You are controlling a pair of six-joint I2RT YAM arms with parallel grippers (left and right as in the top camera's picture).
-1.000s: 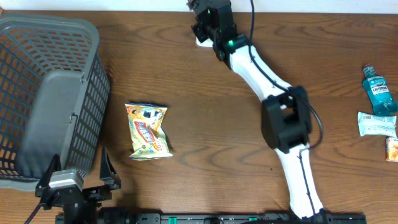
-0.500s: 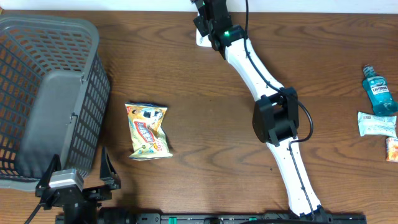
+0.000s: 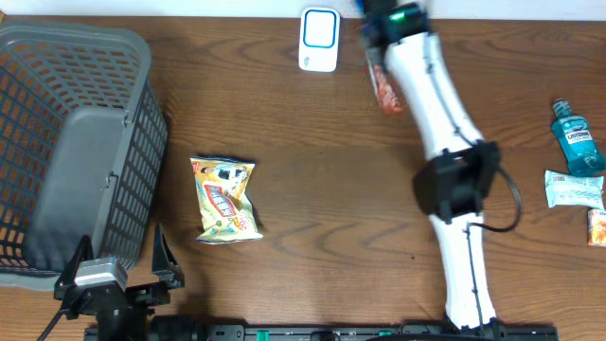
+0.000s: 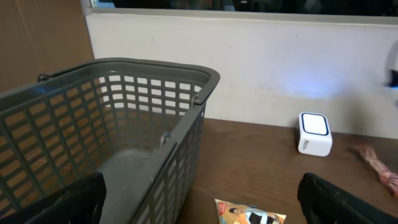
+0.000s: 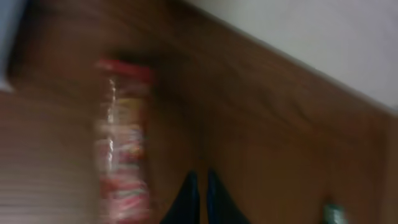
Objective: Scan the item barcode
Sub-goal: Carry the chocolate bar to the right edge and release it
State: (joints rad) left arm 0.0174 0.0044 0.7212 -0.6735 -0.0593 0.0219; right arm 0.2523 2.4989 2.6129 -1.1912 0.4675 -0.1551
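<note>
At the front left corner of the table (image 3: 312, 170) the left gripper (image 3: 118, 256) hangs with its jaws spread wide and nothing between them. Its fingers frame the near wall of a grey plastic basket (image 3: 76, 38), which fills the left edge of the table almost back to the far edge. Just to the right of the basket, toward the front, a yellow snack bag (image 3: 225, 199) lies flat, clear of both grippers. The right arm (image 3: 454, 180) rises from the front edge right of centre and stretches across the wood to the far edge. Along the right edge, well apart from the arm, three things sit in a line from front to back: a small orange item (image 3: 597, 227) cut off by the frame, a white packet (image 3: 573, 188) and a blue mouthwash bottle (image 3: 576, 137). At the far edge near the middle stands the white scanner (image 3: 319, 39). Close to its right, but not touching it, a red packet (image 3: 385, 85) lies flat on the wood alongside the arm. The right gripper (image 5: 202, 186) is above the far edge with its jaws clenched together on nothing. In the blurred right wrist view the red packet lies off to one side of the fingers, not between them. A pale wall (image 4: 261, 68) stands behind the table.
</note>
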